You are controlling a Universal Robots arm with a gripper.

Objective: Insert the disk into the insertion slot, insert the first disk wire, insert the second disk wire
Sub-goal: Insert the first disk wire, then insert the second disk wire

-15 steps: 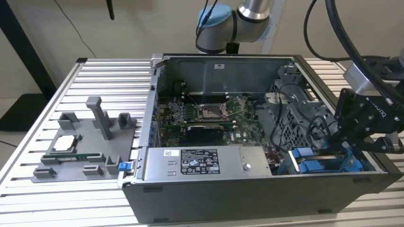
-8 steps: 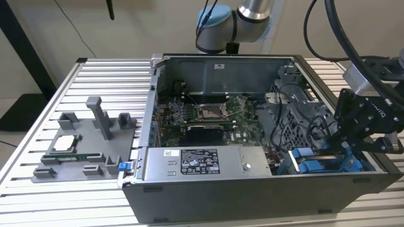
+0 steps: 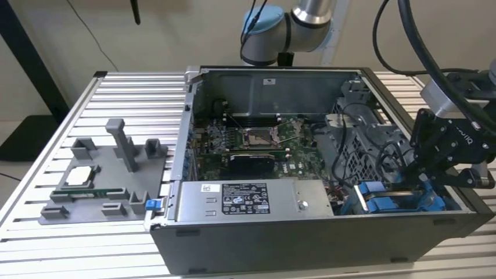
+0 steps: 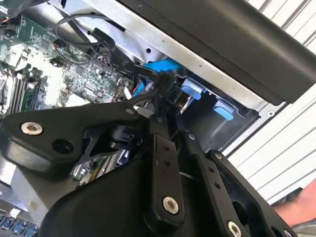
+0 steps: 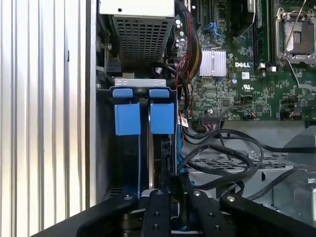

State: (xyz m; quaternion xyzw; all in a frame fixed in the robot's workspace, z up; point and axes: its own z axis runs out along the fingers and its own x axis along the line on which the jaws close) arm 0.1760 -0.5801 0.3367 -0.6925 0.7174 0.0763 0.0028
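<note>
Computer case (image 3: 310, 244) nearest me, lying open on the slatted aluminium worktop (image 3: 124, 99), its dark side wall facing the room. Just behind that wall sits the labelled silver power-supply box (image 3: 248, 200). Beside it, toward the exterior view's right, is the drive bay, where the hand (image 3: 424, 183) reaches down.

In the second wrist view the fingers (image 4: 160, 148) are pressed together, and I judge they are pinching the black plug of a disk wire (image 4: 166, 78). Its flat black cable (image 4: 118, 64) trails off across the board. The plug is held right at the blue plastic in the bay.

The first wrist view looks straight down into the insertion slot (image 5: 140, 83). The disk (image 5: 163, 117) appears to be seated in it already, with its blue carrier tab at the mouth. Its metal face is hidden, so that is a judgement. A second blue carrier (image 5: 127, 118) stands just beside it.

So the first step looks done and the work is in the wiring stage. I cannot tell whether this is the first wire or the second, nor whether the plug is fully home.

Farther in are loose black cables (image 5: 222, 158) draped over the perforated cage, then the green motherboard (image 3: 232, 152) with its bare processor socket (image 3: 257, 138). Off toward the exterior view's left, well apart from the case, a grey fixture tray (image 3: 101, 192) carries a processor (image 3: 80, 175). At the back, the arm (image 3: 310, 23) rises behind the case.
</note>
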